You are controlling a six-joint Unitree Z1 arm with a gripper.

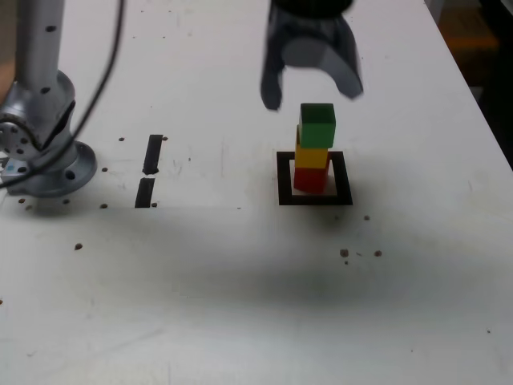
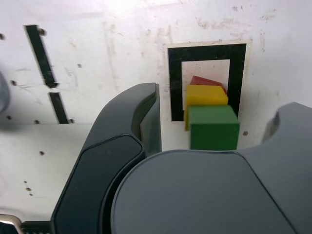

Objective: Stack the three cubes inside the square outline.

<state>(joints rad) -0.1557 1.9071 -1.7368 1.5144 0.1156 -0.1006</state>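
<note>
Tool (image 1: 313, 88) released above green cube (image 1: 317, 125) on yellow cube (image 1: 311, 156) on red cube (image 1: 309, 178) inside square outline (image 1: 284, 178)

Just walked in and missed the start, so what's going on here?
A robot arm is stacking cubes. The red cube sits inside the square outline, the yellow cube on it and the green cube on top. The gripper hangs open just above the tower, touching nothing.

Bright overhead light, soft broad shadow across table (image 1: 240, 321), end effector (image 1: 313, 80) motion-blurred.
</note>
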